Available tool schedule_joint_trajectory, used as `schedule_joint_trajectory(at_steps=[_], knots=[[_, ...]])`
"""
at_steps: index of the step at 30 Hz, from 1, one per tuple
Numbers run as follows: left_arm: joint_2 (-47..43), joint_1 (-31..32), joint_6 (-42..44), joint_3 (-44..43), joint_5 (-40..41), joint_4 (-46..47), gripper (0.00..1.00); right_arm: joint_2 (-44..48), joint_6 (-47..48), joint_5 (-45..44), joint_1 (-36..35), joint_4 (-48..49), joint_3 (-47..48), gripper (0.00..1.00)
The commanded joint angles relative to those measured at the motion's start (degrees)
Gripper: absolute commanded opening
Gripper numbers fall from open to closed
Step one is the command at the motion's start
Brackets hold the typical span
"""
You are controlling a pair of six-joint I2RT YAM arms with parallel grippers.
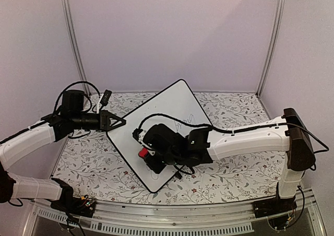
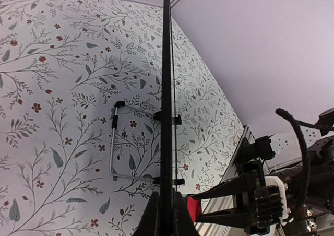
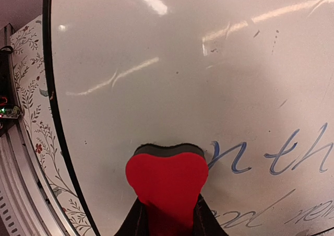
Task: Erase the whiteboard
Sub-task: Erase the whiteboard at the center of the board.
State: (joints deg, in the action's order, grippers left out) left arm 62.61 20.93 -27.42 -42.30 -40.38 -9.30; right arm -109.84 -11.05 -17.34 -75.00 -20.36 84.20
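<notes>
Floral table bears the whiteboard, set as a diamond at mid-frame; left gripper is pinched shut on its left corner; right gripper narrowly clasps a red eraser pressed to the board; handwriting runs rightward from the eraser.

The bench bears a pattern of leaves and red blossoms. Lilac walls enclose it. The eraser is red.
</notes>
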Motion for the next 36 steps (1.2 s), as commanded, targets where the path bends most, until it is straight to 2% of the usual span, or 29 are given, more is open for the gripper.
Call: schedule_joint_trajectory(at_steps=[1,13,30,36], knots=[[0.1,-0.2,1.2,0.6,-0.7,0.6,0.0,-1.2,0.5,0.0,1.0,0.7,0.3,0.0],[0.1,-0.3,1.1,0.6,-1.0,0.8,0.0,1.3,-2.7,2.5,1.0,1.6,-7.3,0.0],[0.1,-0.3,1.1,0.6,-0.9,0.8,0.0,-0.8,0.3,0.0,2.5,1.8,1.0,0.0],[-0.1,-0.5,1.1,0.6,-1.0,0.8,0.0,-1.0,0.6,1.1,2.6,1.5,0.5,0.0]])
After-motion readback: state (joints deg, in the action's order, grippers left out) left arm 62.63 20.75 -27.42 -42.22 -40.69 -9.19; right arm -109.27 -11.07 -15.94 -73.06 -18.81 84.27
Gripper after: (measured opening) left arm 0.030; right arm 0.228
